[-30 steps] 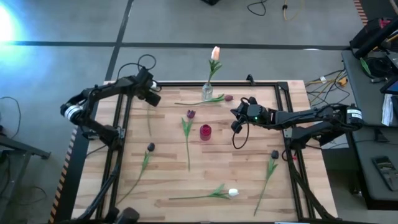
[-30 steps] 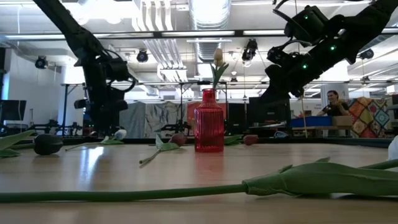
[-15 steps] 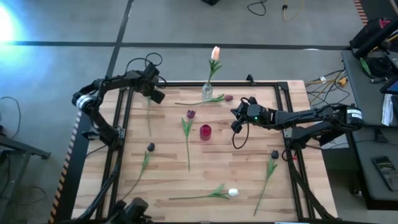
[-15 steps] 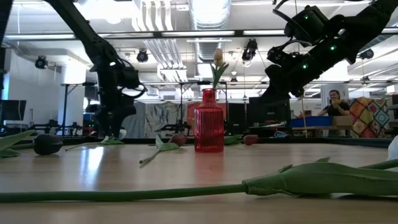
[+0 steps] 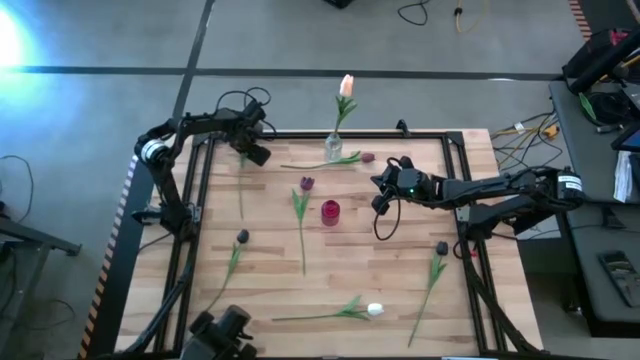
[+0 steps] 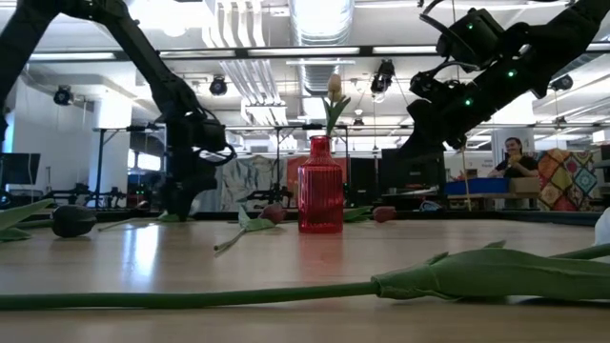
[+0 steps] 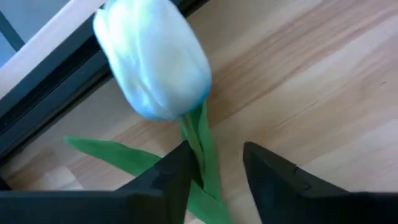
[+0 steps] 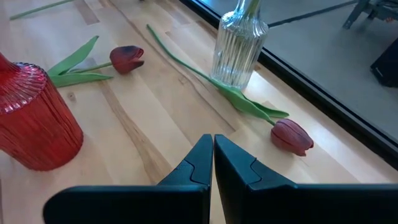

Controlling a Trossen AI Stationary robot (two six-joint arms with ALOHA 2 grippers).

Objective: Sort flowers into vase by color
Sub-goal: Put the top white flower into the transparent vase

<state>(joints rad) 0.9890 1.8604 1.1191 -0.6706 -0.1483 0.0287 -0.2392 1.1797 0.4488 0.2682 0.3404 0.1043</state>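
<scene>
Flowers, thin-stemmed tulips, lie scattered on the planked wooden table [image 5: 400,290]; the left gripper [image 7: 214,165] straddles a smooth white tulip's [image 7: 155,62] stem, jaws parted, while the right gripper [image 8: 212,149] hangs closed by the ribbed red vase [image 8: 31,118].

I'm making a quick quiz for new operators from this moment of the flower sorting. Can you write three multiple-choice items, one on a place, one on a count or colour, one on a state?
1. Where is the left tool?
A. Over the red vase
B. At the table's far left corner, over a white tulip
C. Beside the clear vase

2. How many flowers stand in the clear vase?
A. None
B. One
C. Three

3. How are the right tool's fingers?
A. Shut, holding nothing
B. Wide open
C. Shut on a maroon tulip

Answers:
1 B: the left wrist view shows the white tulip by the table's edge, its stem between the fingers.
2 B: a single peach tulip rises from it.
3 A: the fingers meet with nothing between them.
</scene>
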